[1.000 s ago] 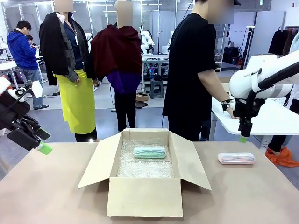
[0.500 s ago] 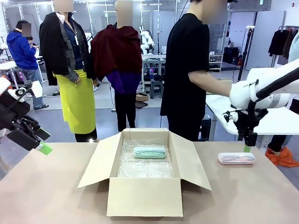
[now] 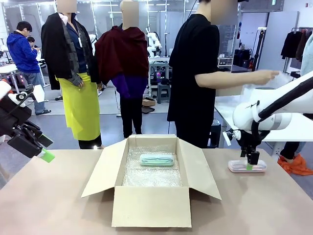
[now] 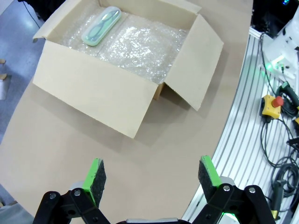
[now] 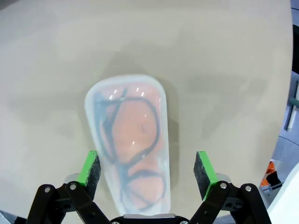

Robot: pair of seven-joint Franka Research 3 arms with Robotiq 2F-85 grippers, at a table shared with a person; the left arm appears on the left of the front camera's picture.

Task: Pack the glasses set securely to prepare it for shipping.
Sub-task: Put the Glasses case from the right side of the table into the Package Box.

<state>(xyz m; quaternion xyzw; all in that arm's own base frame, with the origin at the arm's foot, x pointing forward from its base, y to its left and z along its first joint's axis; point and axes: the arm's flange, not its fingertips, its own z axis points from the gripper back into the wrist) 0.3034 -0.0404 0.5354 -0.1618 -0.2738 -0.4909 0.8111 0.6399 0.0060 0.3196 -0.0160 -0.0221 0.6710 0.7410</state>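
Front view has my right gripper (image 3: 250,165) pointing straight down over the pale pink case (image 3: 247,166), which lies flat near the far right edge of the bench (image 3: 49,196). My right wrist view looks down on that pink case (image 5: 128,140). Dark-framed glasses show through its clear shell. My right gripper (image 5: 147,159) stands wide there, one green pad on each long side of the case with a gap on both sides, so I grip nothing.

My left gripper (image 3: 45,149) hangs above the bench's left edge, well apart from the cardboard box (image 3: 151,205). In my left wrist view, the left gripper (image 4: 152,169) is spread wide and empty over bare bench.

The box (image 4: 93,93) sits mid-bench with its flaps open and bubble wrap (image 3: 151,176) lining its floor. The mint-green case (image 3: 157,159) lies on that wrap (image 4: 135,46) near the far wall. The left wrist view also catches the mint-green case (image 4: 101,25).

A person stands beyond the far edge, one hand (image 3: 266,77) stretched over a neighbouring table.
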